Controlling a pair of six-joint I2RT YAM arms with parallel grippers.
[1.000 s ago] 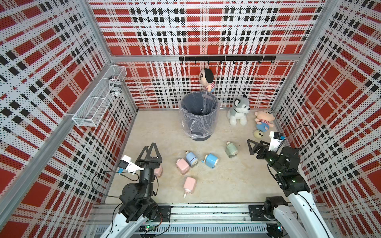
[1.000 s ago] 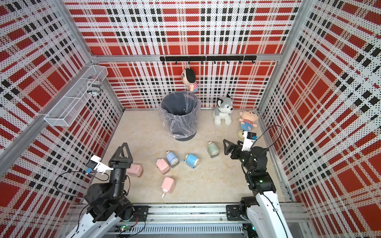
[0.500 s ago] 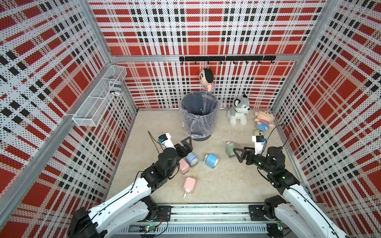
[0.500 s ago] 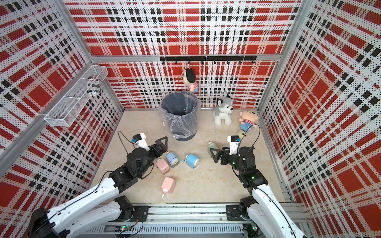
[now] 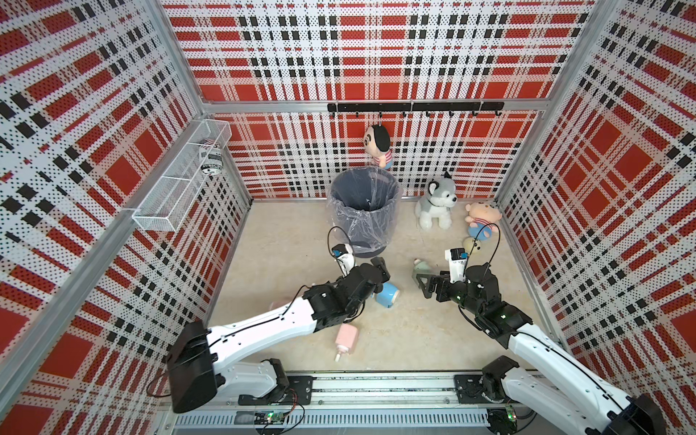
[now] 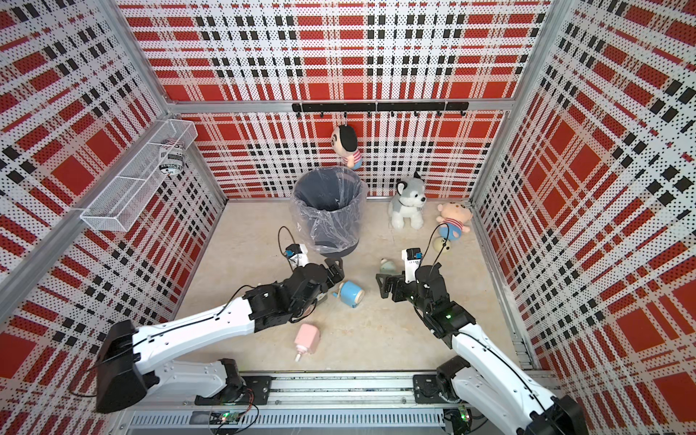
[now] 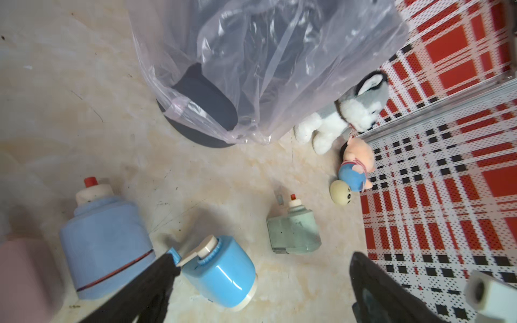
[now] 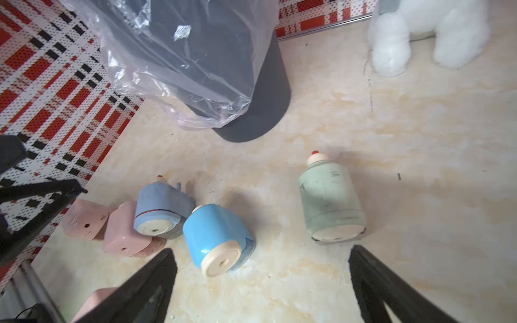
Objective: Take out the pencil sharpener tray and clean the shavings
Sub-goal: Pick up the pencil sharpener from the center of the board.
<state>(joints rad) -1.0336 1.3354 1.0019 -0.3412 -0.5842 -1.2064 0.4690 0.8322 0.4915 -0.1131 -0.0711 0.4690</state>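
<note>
Several pencil sharpeners lie on their sides on the beige floor. A bright blue sharpener (image 5: 387, 293) (image 6: 350, 293) (image 7: 221, 272) (image 8: 216, 237) is in the middle. My left gripper (image 5: 378, 269) (image 7: 261, 257) hangs open over it, both fingers well above it. A pale green sharpener (image 5: 420, 268) (image 8: 330, 204) lies just beyond my open right gripper (image 5: 427, 286) (image 8: 261, 250). A dull blue sharpener (image 7: 103, 246) (image 8: 161, 208) and pink sharpeners (image 8: 124, 232) (image 5: 346, 337) lie nearby. No tray is pulled out, and the shavings are hidden.
A grey bin (image 5: 363, 211) (image 6: 327, 211) lined with a clear bag stands behind the sharpeners. A plush husky (image 5: 435, 205), a small doll (image 5: 482, 222) and a cream ball (image 5: 470, 244) sit at the back right. A wire basket (image 5: 180, 180) hangs on the left wall.
Both arms have reached in from the front. The left one swung from the front left corner out over the sharpeners, the right one moved left toward the green sharpener. Both grippers stayed open.
</note>
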